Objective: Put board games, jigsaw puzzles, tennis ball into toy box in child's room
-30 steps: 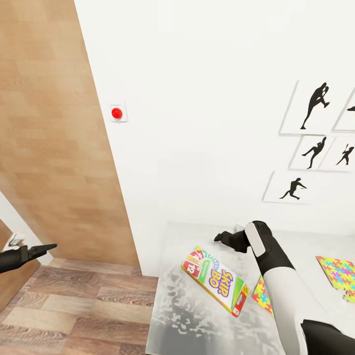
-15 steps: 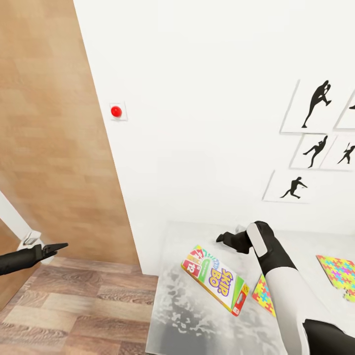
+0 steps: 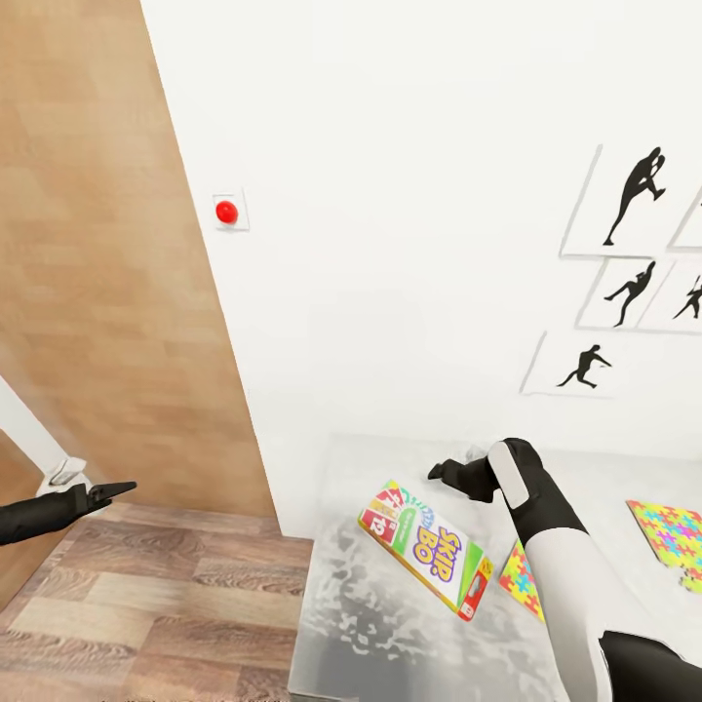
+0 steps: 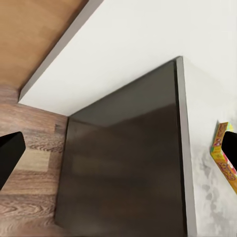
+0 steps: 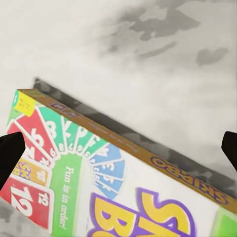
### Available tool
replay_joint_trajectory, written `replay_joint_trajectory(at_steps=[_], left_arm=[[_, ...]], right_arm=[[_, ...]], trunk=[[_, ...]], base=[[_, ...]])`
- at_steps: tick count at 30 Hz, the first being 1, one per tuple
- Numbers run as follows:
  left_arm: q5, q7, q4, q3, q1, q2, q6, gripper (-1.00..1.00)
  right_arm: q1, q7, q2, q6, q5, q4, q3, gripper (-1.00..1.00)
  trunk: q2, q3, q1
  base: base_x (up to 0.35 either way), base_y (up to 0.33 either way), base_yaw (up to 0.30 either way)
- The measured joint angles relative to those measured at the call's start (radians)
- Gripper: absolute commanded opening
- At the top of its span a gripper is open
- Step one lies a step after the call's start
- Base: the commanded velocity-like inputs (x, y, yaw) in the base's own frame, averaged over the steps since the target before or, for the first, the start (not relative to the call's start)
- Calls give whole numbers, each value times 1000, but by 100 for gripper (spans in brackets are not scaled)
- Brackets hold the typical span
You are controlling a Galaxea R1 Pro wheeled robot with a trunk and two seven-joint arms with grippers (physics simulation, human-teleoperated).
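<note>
While my right claw (image 3: pixel 436 474) hangs open above the Skip-Bo box (image 3: pixel 426 548) lying flat on the table (image 3: pixel 361 624), I risk pushing it off the near edge.

Bright, flat, even render lighting, no visible source. White wall (image 3: pixel 409 195) near blown out, no glare. Soft short shadow under the game box (image 5: pixel 123 182) on the mottled surface (image 5: pixel 148 59). Wrist views soft; fingertips at the edges are plain black blobs.
</note>
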Motion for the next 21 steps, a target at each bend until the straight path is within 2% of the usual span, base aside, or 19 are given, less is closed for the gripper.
replay_joint_trajectory(at_steps=[12,21], left_arm=[[0,2,1,0,0,0,-5,100],[0,2,1,0,0,0,-8,100]], right_arm=[[0,-1,-4,-1,1,36,-2,100],[0,0,-33,-2,-1,50,-2,100]], trunk=[[0,-19,0],[0,-34,0]], base=[[0,0,0],[0,0,0]])
